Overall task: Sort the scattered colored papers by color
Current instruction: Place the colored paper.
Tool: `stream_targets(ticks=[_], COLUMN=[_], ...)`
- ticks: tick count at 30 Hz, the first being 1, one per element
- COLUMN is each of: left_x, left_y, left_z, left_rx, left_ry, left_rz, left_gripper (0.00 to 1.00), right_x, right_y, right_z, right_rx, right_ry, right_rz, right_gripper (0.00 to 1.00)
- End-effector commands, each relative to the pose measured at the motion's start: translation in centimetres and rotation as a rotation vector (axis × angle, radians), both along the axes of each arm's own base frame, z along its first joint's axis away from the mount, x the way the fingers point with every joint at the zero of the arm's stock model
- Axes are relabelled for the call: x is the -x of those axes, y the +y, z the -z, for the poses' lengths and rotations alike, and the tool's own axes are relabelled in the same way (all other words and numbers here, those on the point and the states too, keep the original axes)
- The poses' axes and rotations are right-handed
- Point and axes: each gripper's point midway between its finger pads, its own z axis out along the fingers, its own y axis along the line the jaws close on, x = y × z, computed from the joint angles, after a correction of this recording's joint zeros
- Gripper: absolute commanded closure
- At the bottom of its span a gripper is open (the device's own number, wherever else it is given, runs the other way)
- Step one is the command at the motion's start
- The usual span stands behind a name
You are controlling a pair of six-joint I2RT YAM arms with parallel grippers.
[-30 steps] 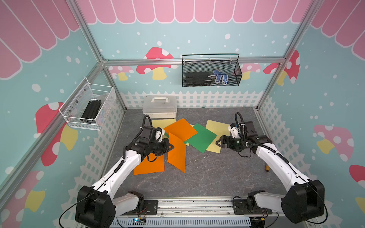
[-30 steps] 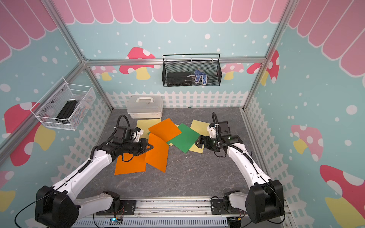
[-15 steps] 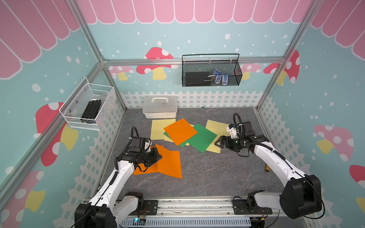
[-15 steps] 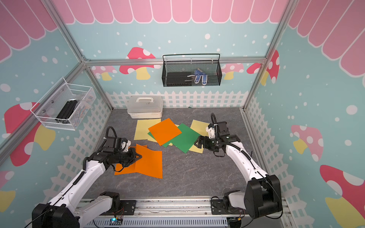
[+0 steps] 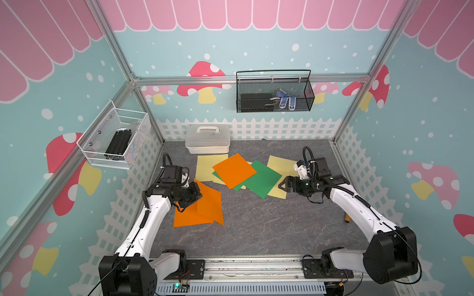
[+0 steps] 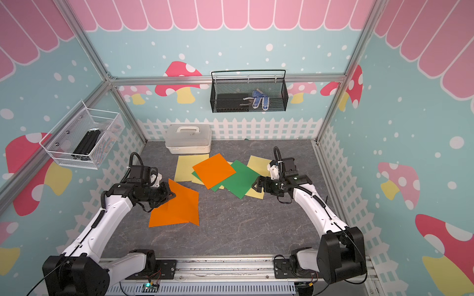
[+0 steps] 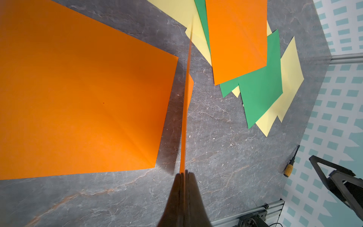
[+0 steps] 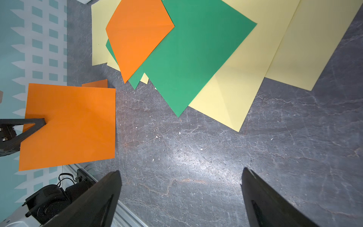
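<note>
My left gripper (image 5: 197,196) (image 6: 171,196) (image 7: 184,174) is shut on the edge of an orange paper (image 5: 210,202) (image 8: 68,125), which stands tilted up above the table. The left wrist view shows that sheet (image 7: 185,98) edge-on. Below it lies a second orange paper (image 5: 188,217) (image 7: 78,98), flat at front left. In the middle, an orange sheet (image 5: 234,170) tops green sheets (image 5: 263,179) and pale yellow ones (image 5: 205,166) (image 5: 279,164). My right gripper (image 5: 283,184) (image 6: 256,184) (image 8: 180,176) hovers open and holds nothing, at the pile's right edge.
A white lidded box (image 5: 207,138) stands against the back wall behind the pile. A black wire basket (image 5: 274,92) hangs on the back wall and a white mesh basket (image 5: 115,139) on the left wall. A small yellow-handled tool (image 5: 347,218) lies by the right wall.
My left gripper moved a little to the left with its orange sheet raised over the flat orange one. The right arm barely moved.
</note>
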Motion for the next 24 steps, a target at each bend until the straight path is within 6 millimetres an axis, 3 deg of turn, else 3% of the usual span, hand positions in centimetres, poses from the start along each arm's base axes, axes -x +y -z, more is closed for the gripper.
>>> stream_targets(ticks=[1,13,24], left_x=[0.6,-1.0,-2.1], left_y=[1.4,3.4,4.0], left_z=[0.5,1.1,1.5], left_rx=[-0.068,-0.087,-0.064], left_ry=[0.035,0.053,0.054], left_rz=[0.012,-0.013,-0.013], left_gripper=[1.0,1.0,1.0], right_x=[0.0,-0.1,-0.4], right_y=[0.1,0.4,0.7], right_z=[0.3,0.3,0.4], right_rx=[-0.003,-0.017,-0.026], right_ry=[0.003,0.003,0.01], right_rz=[-0.017,-0.028,-0.041], right_gripper=[0.02,0.02,0.02])
